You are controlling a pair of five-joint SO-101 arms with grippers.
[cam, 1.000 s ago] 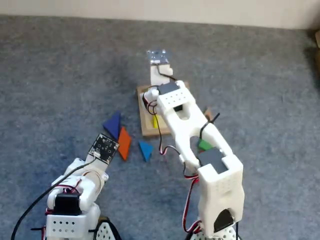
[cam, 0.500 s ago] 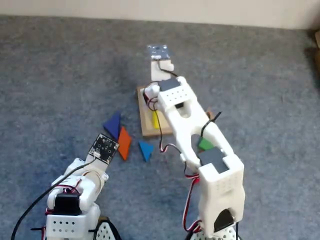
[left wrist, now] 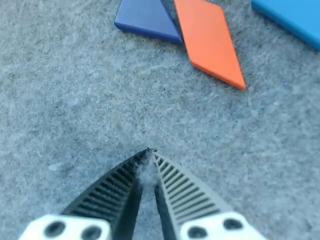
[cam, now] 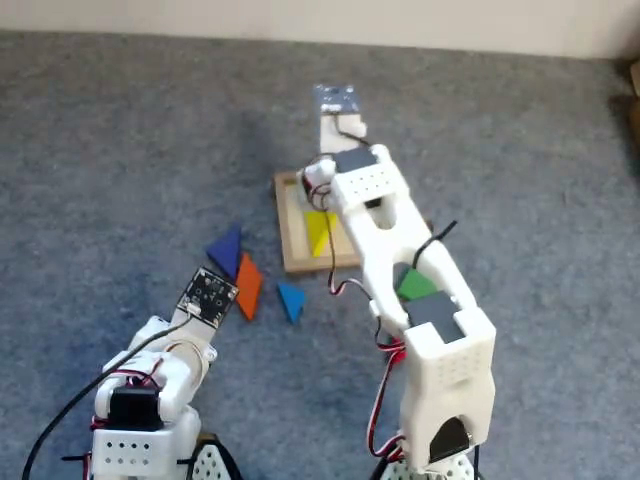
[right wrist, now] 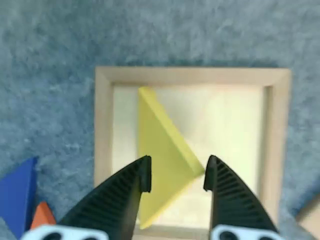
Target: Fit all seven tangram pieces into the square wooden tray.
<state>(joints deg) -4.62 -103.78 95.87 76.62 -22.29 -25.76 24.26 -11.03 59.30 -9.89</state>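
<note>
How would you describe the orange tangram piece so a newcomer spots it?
Find the square wooden tray on the grey carpet, then three loose pieces beside it. The orange parallelogram sits between a dark blue triangle and a light blue triangle; it alone has four sides.

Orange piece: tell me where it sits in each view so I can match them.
High view: orange piece beside the dark blue triangle, left of the tray.
Left wrist view: ahead of the left gripper, orange piece beside the dark blue triangle.
Right wrist view: a corner shows beside the dark blue triangle, outside the tray.
Shared landmark: the dark blue triangle.
</note>
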